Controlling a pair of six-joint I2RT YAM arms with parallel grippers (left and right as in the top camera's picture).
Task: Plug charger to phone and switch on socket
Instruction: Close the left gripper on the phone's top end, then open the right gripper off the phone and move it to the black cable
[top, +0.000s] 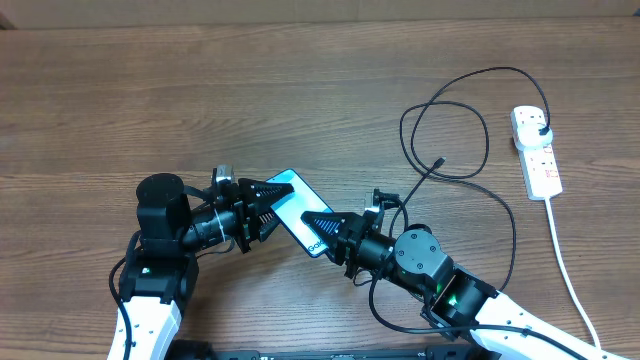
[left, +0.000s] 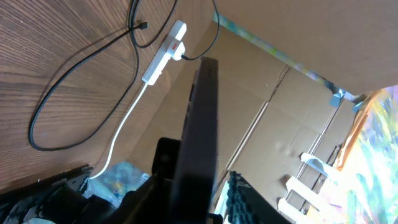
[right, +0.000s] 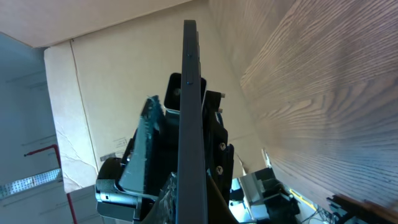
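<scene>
With right gripper (top: 320, 232) clamping phone (top: 299, 204), left gripper (top: 278, 207) seemingly brackets it.

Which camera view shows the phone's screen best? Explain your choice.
Overhead: the phone turns its light blue screen toward that camera. Both wrist views show the phone only edge-on, as a dark strip.

The phone (top: 296, 205), slim with a lit pale blue screen facing up, is held diagonally by its lower end in the right end effector (top: 320, 230). The charger (top: 403, 125) is looped loosely, its black plug seated in the white socket (top: 537, 152) at the right, its small connector left free.
</scene>
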